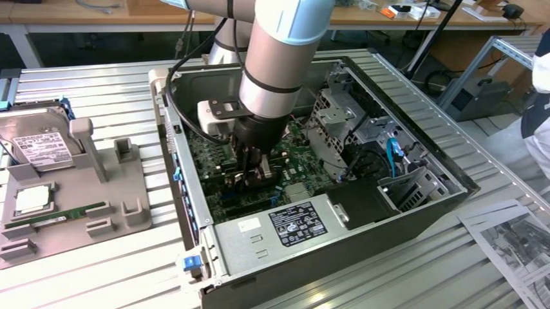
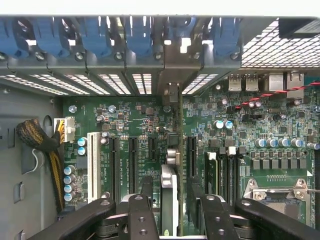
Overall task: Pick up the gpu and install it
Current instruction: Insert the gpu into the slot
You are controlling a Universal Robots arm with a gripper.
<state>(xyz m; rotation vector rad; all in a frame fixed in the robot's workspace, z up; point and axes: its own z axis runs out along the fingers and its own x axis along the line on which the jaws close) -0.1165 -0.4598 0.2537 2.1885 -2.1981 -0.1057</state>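
My gripper (image 1: 256, 171) is down inside the open computer case (image 1: 447, 187), low over the green motherboard (image 1: 206, 154). In the wrist view the gpu (image 2: 173, 130) shows edge-on as a thin dark card. It runs from between my fingers toward the rear slot openings, and its bracket end (image 2: 171, 94) is close to the case's back wall. My gripper (image 2: 170, 192) is open around it, with a black finger (image 2: 146, 187) on each side. The card lies parallel to the black expansion slots (image 2: 132, 157) and over the gap between them. Whether it sits in a slot I cannot tell.
Blue slot latches (image 2: 100, 35) line the rear wall. A braided cable (image 2: 37, 137) lies near the case side. The power supply (image 1: 288, 225) and drive cage (image 1: 335, 122) flank my arm. A grey fixture (image 1: 94, 193) holds a hard drive (image 1: 38, 145) and memory stick (image 1: 60, 215). Papers (image 1: 516, 241) lie nearby.
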